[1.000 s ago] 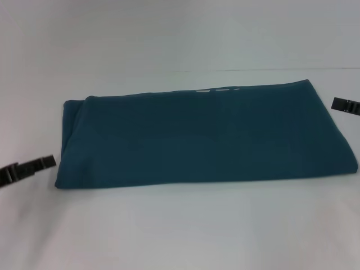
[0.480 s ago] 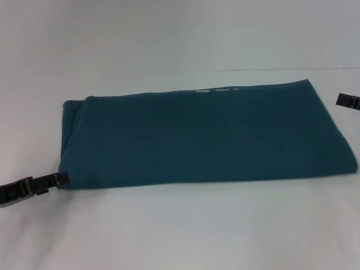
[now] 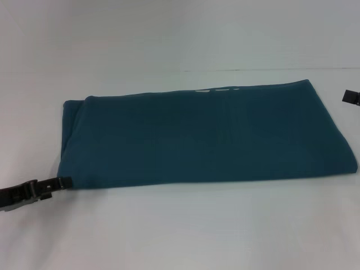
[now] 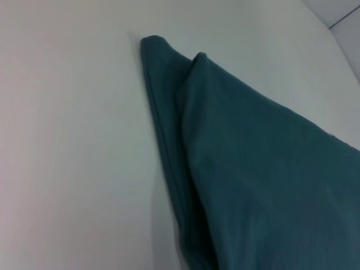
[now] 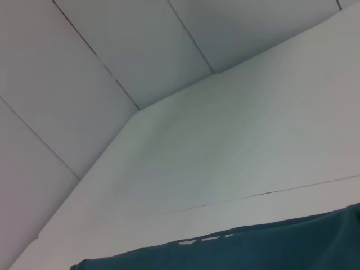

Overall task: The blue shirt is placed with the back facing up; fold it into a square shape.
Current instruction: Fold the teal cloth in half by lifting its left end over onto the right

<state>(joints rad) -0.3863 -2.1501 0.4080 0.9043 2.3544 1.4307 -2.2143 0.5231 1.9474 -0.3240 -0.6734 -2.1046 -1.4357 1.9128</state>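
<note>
The blue shirt (image 3: pixel 208 138) lies folded into a long flat band across the white table (image 3: pixel 180 230), plain side up. Bits of white lettering (image 3: pixel 216 89) peek out along its far edge. My left gripper (image 3: pixel 62 183) is low over the table, with its tip at the shirt's near left corner. In the left wrist view the shirt (image 4: pixel 264 180) shows layered folds at that left end. My right gripper (image 3: pixel 351 97) is at the right border of the head view, just off the shirt's far right corner. The right wrist view catches only the shirt's far edge (image 5: pixel 253 247).
The white table runs wide in front of and behind the shirt. Its far edge meets a pale panelled wall (image 5: pixel 112 56). A thin seam line (image 5: pixel 270 193) crosses the table behind the shirt.
My left gripper has moved right and nearer, from beside the shirt's left edge down to its near left corner. My right gripper has drawn away to the right. The shirt has not moved.
</note>
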